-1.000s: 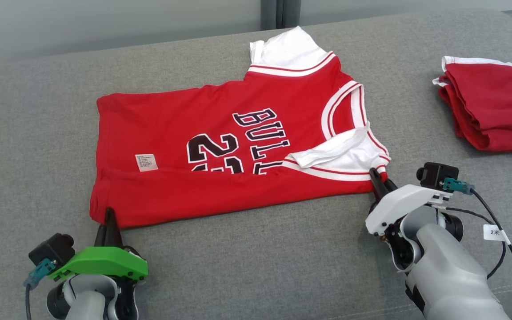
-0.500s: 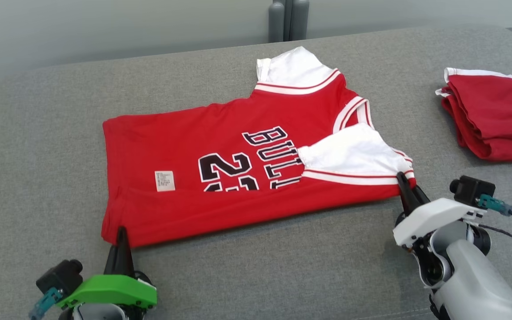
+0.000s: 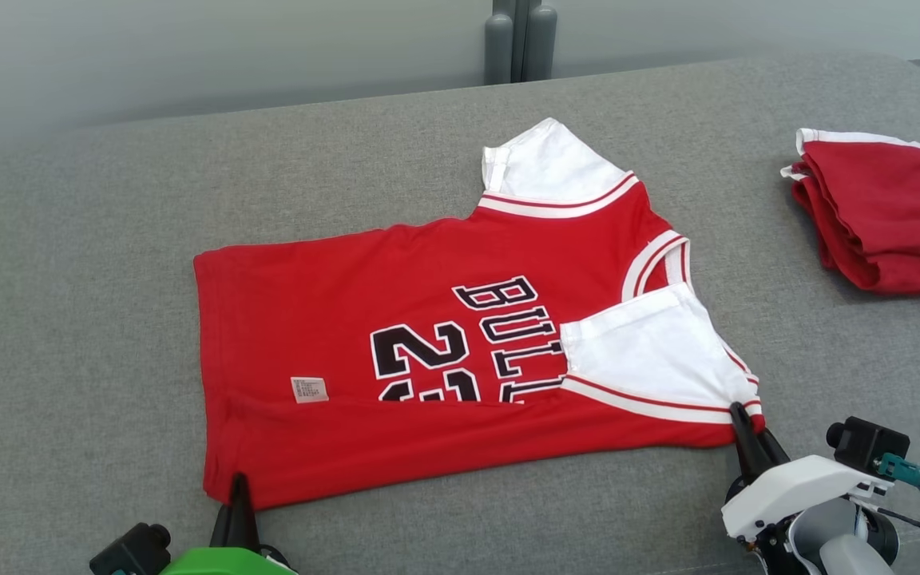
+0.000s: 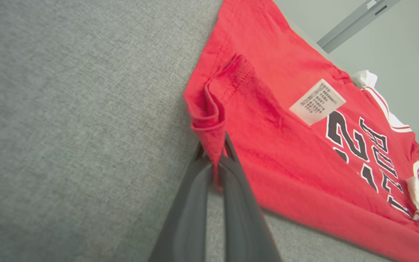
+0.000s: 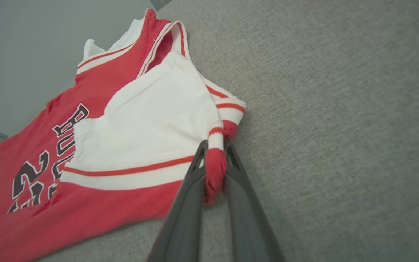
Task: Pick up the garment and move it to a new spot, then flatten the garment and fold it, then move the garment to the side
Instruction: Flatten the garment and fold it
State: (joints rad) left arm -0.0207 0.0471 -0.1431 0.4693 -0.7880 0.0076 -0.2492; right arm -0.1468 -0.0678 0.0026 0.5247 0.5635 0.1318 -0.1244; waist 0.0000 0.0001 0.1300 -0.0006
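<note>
The left hand (image 4: 214,154) is clamped on the jersey (image 3: 364,303) at its hem corner, and the right hand (image 5: 215,145) at its shoulder corner, likely so the fold lies straight.

**Soft, even light; wrist views warped and blurred up close**

Bright, diffuse light fills the head view, with no glare on the grey cushion (image 3: 109,279). Shadows are faint: a thin dark band runs under the near edge of the garment (image 3: 428,319) and another beside the folded red cloth (image 3: 883,208). That view is sharp throughout. Both wrist views tilt and stretch toward their edges. The dark fingers (image 4: 244,214) at the bottom are out of focus, and the label (image 4: 317,102) print is too soft to read.
</note>
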